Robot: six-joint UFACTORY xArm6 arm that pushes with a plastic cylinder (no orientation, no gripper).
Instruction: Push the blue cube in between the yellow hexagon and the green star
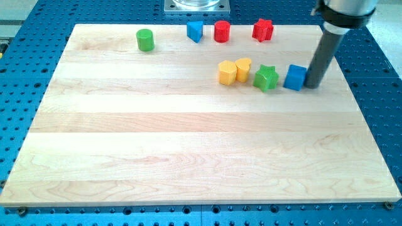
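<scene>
The blue cube [294, 77] sits on the wooden board at the view's upper right. My tip [312, 85] is right against the cube's right side. The green star [266, 78] lies just left of the cube, a small gap between them. The yellow hexagon [227, 72] is further left. A yellow heart-shaped block [243, 68] sits between the hexagon and the star, touching the hexagon.
Along the board's top edge lie a green cylinder [145, 39], a blue triangular block [195, 31], a red cylinder [222, 31] and a red star [262, 29]. The board's right edge [364, 94] is near the rod.
</scene>
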